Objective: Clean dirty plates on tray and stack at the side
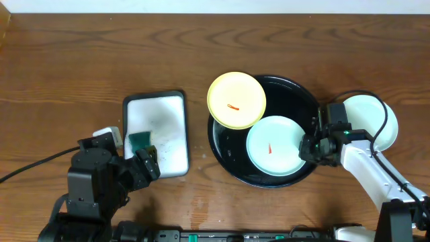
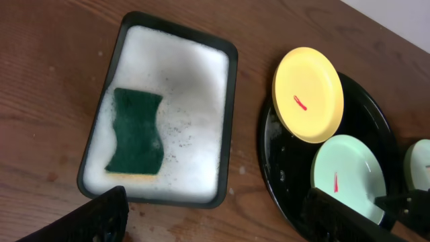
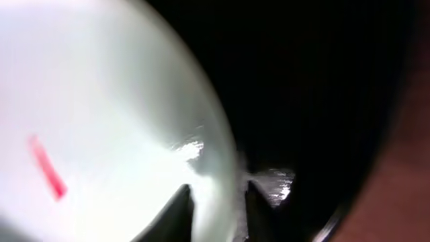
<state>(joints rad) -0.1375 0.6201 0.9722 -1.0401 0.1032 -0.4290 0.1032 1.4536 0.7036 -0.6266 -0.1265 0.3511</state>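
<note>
two plates carry red smears on your tray: the yellow plate on its rim, a mint plate inside. a third plate sits beside it. your right gripper straddles the mint plate's edge, grip unclear. your left gripper gapes empty by the untouched sponge.
</note>
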